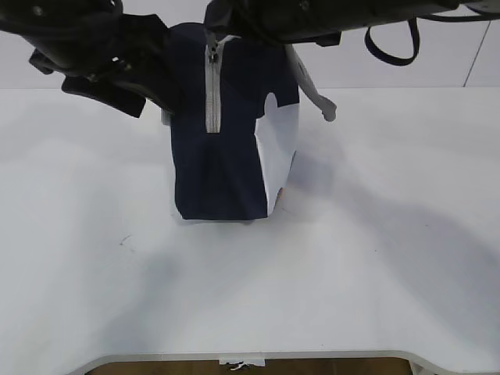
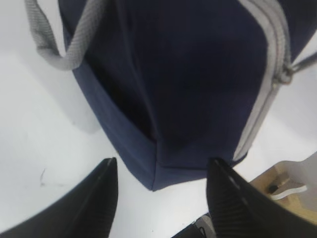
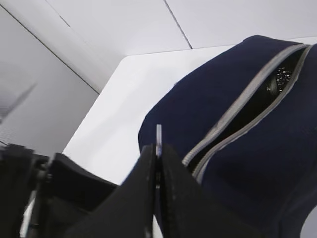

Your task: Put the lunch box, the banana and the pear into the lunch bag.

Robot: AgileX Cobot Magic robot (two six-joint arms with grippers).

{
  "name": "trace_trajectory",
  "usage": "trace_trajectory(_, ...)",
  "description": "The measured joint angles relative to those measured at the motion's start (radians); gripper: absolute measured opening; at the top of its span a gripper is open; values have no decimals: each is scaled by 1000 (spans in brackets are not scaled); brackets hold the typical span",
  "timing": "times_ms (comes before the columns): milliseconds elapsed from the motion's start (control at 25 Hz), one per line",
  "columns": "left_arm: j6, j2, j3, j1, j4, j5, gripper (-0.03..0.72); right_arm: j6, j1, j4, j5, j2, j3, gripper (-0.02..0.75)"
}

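The lunch bag (image 1: 223, 133) stands upright at centre frame on the white counter (image 1: 375, 258). The left pincer (image 2: 161, 191) gapes wide around its corner; the right pincer (image 3: 157, 163) pinches the thin zipper pull (image 3: 158, 139).

The exterior view looked down at a slant across the white bench (image 1: 328, 266) toward the lunch bag (image 1: 219, 156) at mid-distance. The left wrist view sat very close to the bag's navy side, looking past its end effector (image 2: 161, 191). The right wrist view looked from close range along the bag's zipper (image 3: 237, 114). All three views shared the bag.
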Motion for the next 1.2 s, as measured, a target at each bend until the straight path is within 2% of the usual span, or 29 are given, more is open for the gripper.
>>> trace_trajectory(280, 90, 50, 0, 0, -91, -62, 429, 0, 0, 47, -3, 0, 0, 1)
trace_trajectory(360, 100, 66, 0, 0, -104, -73, 396, 0, 0, 66, -3, 0, 0, 1)
trace_trajectory(440, 105, 78, 0, 0, -108, -75, 298, 0, 0, 70, -3, 0, 0, 1)
trace_trajectory(560, 108, 83, 0, 0, -106, -77, 86, 0, 0, 71, -3, 2, 0, 1)
trace_trajectory(640, 112, 83, 0, 0, -104, -79, 20, 0, 0, 71, 0, 2, 0, 1)
trace_trajectory(920, 119, 83, 0, 0, -26, -44, 0, 0, 0, 42, 0, 2, 0, 1)
trace_trajectory(1200, 201, 85, 0, 0, 12, 15, 0, 0, 0, -5, 20, 2, 0, 1)
